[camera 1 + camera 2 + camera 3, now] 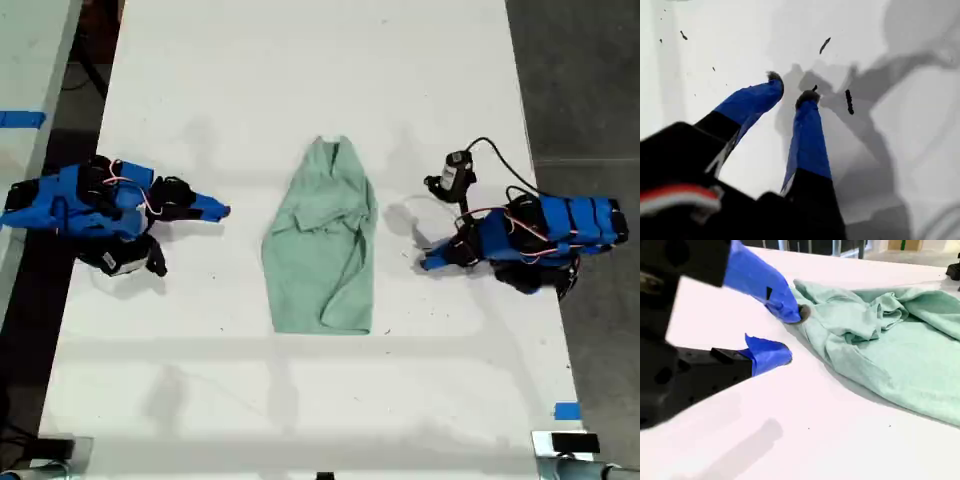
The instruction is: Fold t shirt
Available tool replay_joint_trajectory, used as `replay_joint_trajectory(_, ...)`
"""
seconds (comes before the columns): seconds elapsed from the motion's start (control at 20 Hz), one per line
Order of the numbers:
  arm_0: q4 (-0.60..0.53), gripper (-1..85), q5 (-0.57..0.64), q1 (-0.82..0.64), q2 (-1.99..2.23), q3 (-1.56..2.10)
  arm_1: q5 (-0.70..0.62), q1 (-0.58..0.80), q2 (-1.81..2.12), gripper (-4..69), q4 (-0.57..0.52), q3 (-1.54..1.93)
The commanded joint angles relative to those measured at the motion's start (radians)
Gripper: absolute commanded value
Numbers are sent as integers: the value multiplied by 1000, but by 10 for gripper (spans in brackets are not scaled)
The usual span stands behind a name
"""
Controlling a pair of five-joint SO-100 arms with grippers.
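Note:
The t shirt (320, 250) is pale mint green and wrinkled. It lies bunched lengthwise at the middle of the white table (300, 60), narrow at the far end and wider at the near end. My second gripper (222, 211) rests at the exterior view's left, pointing at the shirt with a gap of bare table between. In the second wrist view this gripper (790, 335) is open, and the t shirt (890, 340) lies just beyond its tips. My first gripper (428, 262) sits low at the exterior view's right. Its jaws (790, 87) are slightly open over bare table.
A black camera with a cable (455, 175) stands up from the arm at the exterior view's right. Blue tape (567, 411) marks the table's near corner on the exterior view's right. Dark floor borders both long table edges. Small dark specks (849, 101) dot the surface.

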Motion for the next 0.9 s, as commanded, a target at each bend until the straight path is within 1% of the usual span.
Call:
replay_joint_trajectory(0.0, 2, 90, -6, 6, 0, 43, -20, 81, 12, 83, -26, 51)
replay_joint_trajectory(0.25, 2, 92, -6, -6, 0, 43, -20, 81, 12, 83, -26, 51)
replay_joint_trajectory(0.4, 2, 115, -2, 14, 0, 43, -20, 81, 12, 83, -26, 51)
replay_joint_trajectory(0.45, -9, 28, 52, 40, 6, 43, -20, 81, 12, 83, -26, 51)
replay_joint_trajectory(0.5, -26, -2, 94, 66, 6, 43, -20, 81, 12, 83, -26, 51)
replay_joint_trajectory(0.55, -23, -2, 74, 77, 6, 43, -20, 81, 12, 83, -26, 51)
replay_joint_trajectory(0.6, -8, 14, -8, 71, 6, 43, -20, 81, 12, 83, -26, 51)
replay_joint_trajectory(0.65, -6, -2, -94, 81, 6, 43, -20, 81, 12, 83, -26, 51)
replay_joint_trajectory(0.7, -52, -3, -75, 120, 6, 43, -20, 81, 12, 83, -26, 51)
replay_joint_trajectory(0.75, -89, -3, -83, 221, 8, 43, -20, 81, 12, 83, -26, 51)
replay_joint_trajectory(0.8, -137, -3, -84, 207, 8, 43, -20, 81, 12, 83, -26, 51)
replay_joint_trajectory(0.85, -163, -3, -155, 192, 8, 28, -20, 81, 12, 83, -26, 51)
